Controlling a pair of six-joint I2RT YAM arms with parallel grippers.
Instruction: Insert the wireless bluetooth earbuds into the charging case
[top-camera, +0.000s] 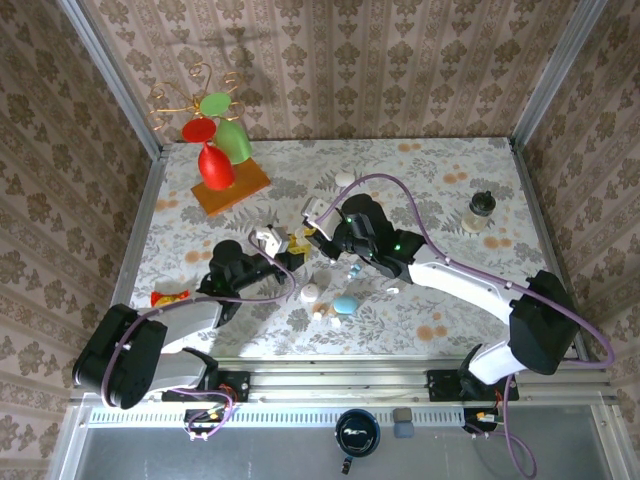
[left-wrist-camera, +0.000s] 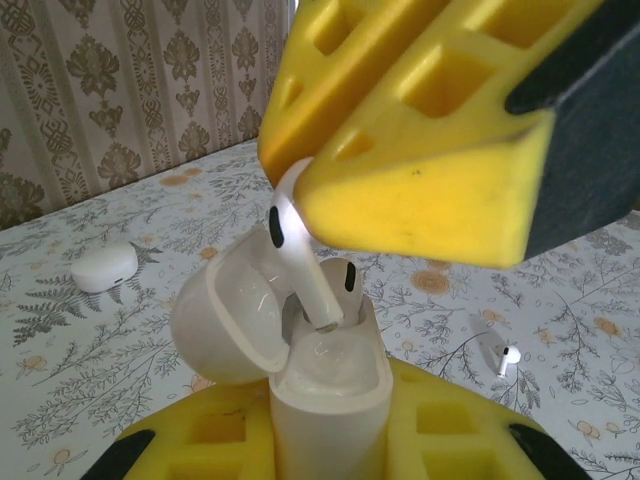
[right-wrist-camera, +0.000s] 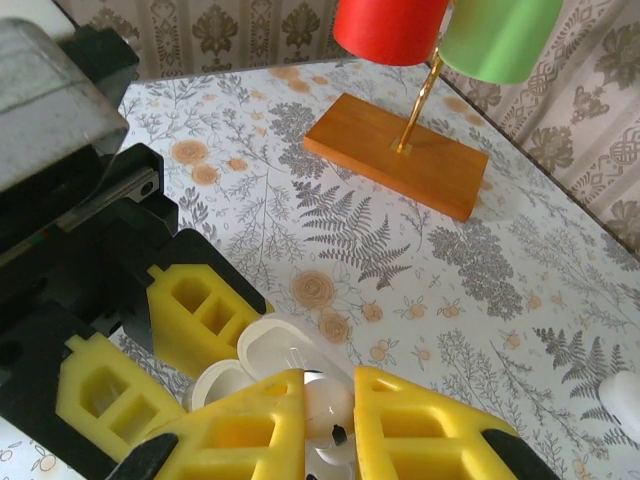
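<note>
Holding charging case upright, lid open at 9 o'clock, left claw clamped on it so earbud pinched in right claw enters stem-first.

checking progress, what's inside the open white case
One earbud sits in the case; the right gripper holds a second earbud, stem not yet inside. Slot bottoms are hidden.

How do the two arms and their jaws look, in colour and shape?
The left arm and the right arm each have black joints and white links, with a thin lilac cable looping along. A small green light glows on the right arm. The jaws are yellow plastic with square hollow cells and black edges.
</note>
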